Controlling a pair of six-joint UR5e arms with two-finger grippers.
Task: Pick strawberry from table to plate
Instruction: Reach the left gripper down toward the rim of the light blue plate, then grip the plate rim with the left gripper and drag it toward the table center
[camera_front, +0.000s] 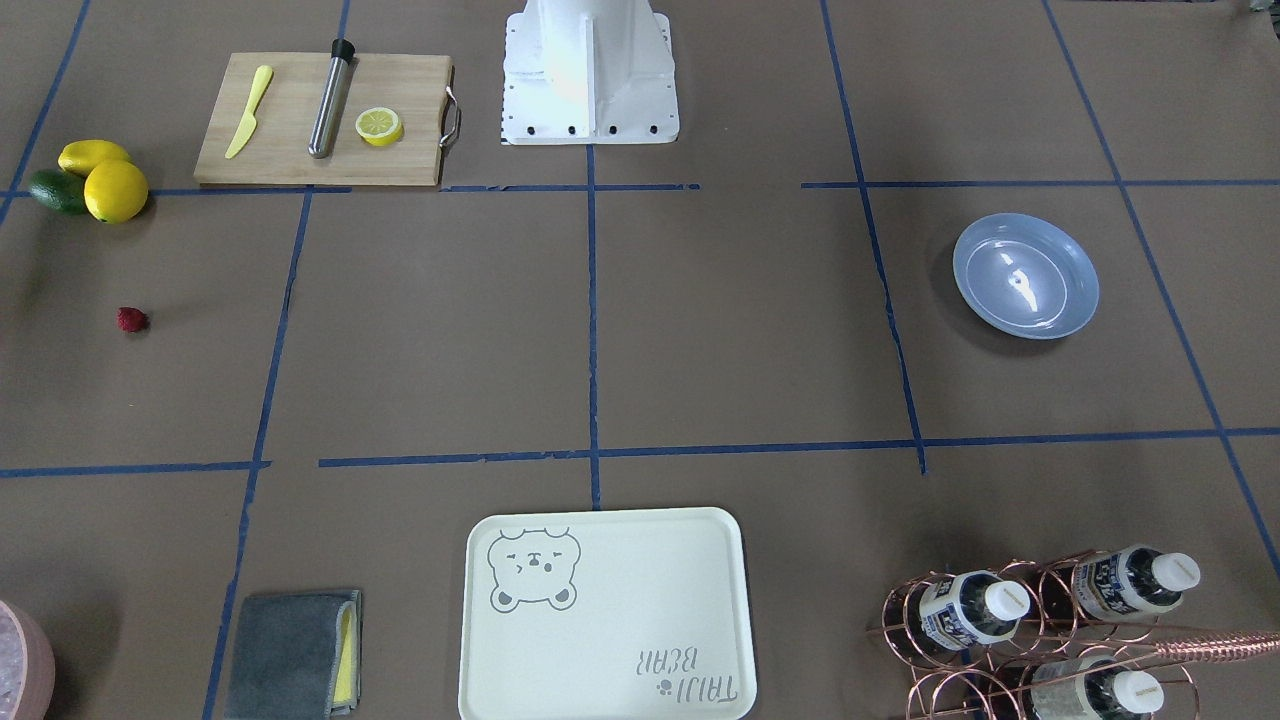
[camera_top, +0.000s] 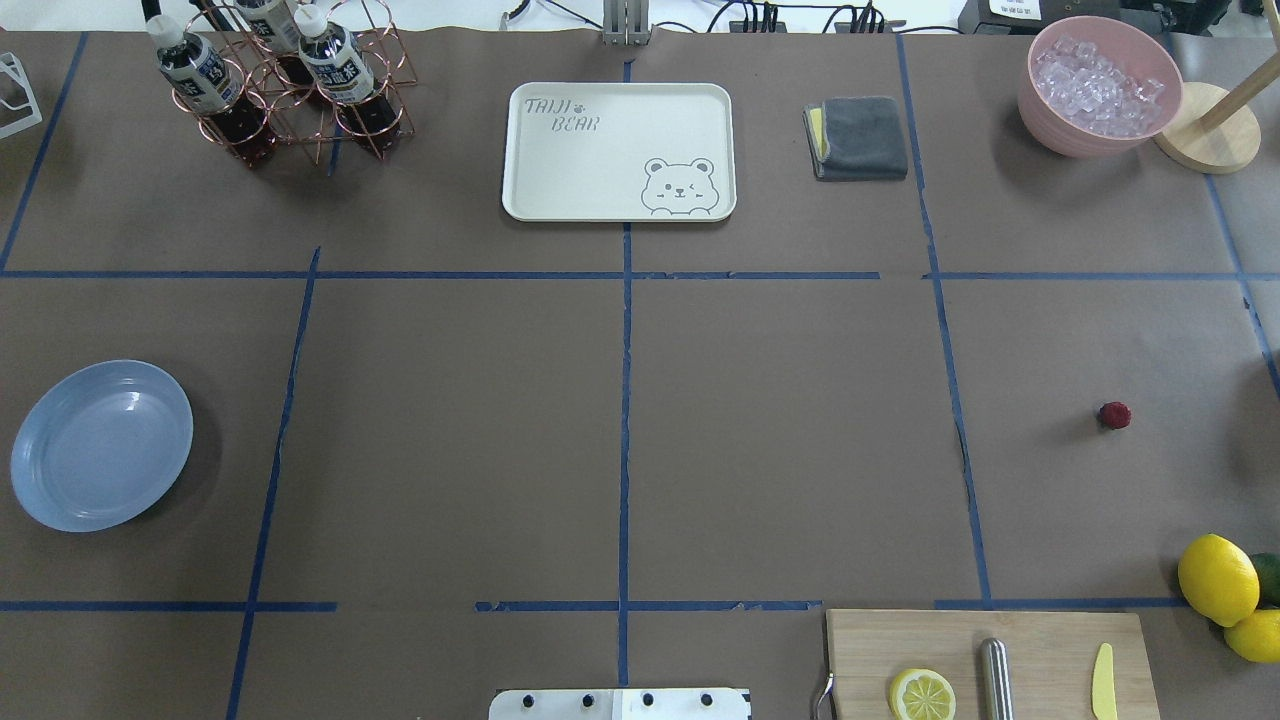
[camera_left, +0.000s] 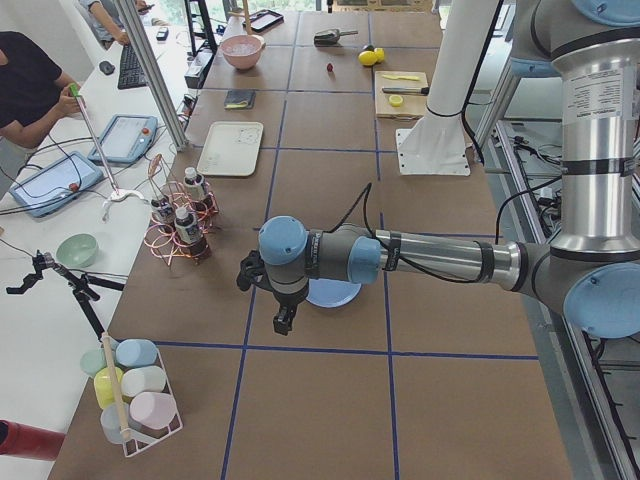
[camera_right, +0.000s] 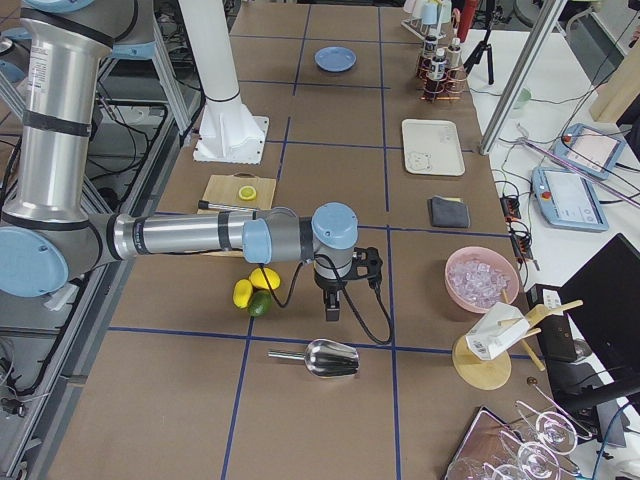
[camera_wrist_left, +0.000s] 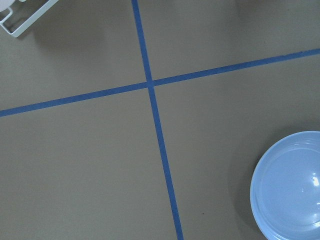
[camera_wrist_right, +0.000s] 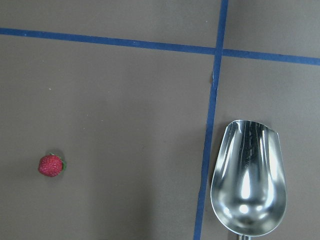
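Note:
The strawberry (camera_front: 132, 319) (camera_top: 1114, 415), small and dark red, lies alone on the brown table (camera_front: 700, 330) on the robot's right side; the right wrist view has it at lower left (camera_wrist_right: 51, 165). Far across the table on the robot's left sits the pale blue plate (camera_front: 1025, 275) (camera_top: 100, 445) (camera_wrist_left: 290, 185), with nothing on it. My left gripper (camera_left: 285, 322) hangs over the table just beside the plate. My right gripper (camera_right: 332, 312) points down near the lemons. Both show only in the side views, and both are open.
Lemons (camera_top: 1217, 578) and an avocado (camera_front: 55, 190) lie near the strawberry. A cutting board (camera_front: 320, 120) carries a lemon half, knife and steel rod. A metal scoop (camera_wrist_right: 250, 175), bear tray (camera_top: 620, 150), grey cloth (camera_top: 857, 137), bottle rack (camera_top: 280, 90) and pink ice bowl (camera_top: 1100, 85) stand around.

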